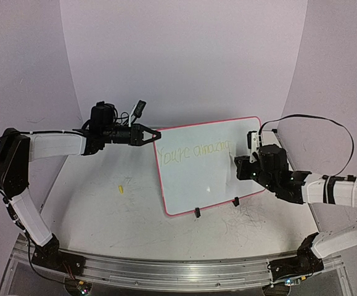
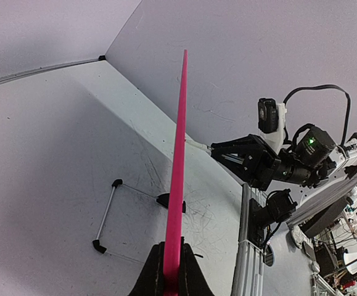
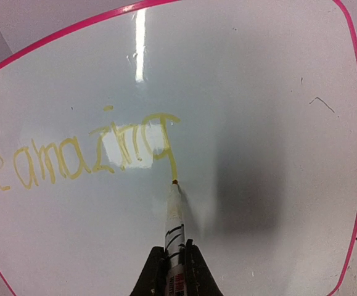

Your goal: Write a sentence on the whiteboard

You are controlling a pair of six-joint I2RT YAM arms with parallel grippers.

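**Item 1: whiteboard.** It sits at the middle of the table, between the two arms. It is propped at a tilt, with its black clip feet on the near edge and its writing face turned up and toward the arms. The long axis runs left to right across the table, with the right end a little farther back. From the left wrist the board shows edge-on, as a single pink line running straight away from the fingers.

**Item 2: left gripper.** It is clenched on the board's upper left edge. This looks like a steadying hold, so the board does not slide under the pen.

**Item 3: right gripper.** It is closed around the marker, with the barrel in line with the fingers. The tip points at the board face and touches it.

**Item 4: sentence.** It is pale yellow script in the board's upper half, running along the long axis and reading roughly "You're amazing". The marker tip rests at the foot of the g's tail, so I judge that letter is just finishing, with bare board to its right for more words.

**Item 5: small yellow bit.** It lies loose on the table, left of the board and well apart from it.
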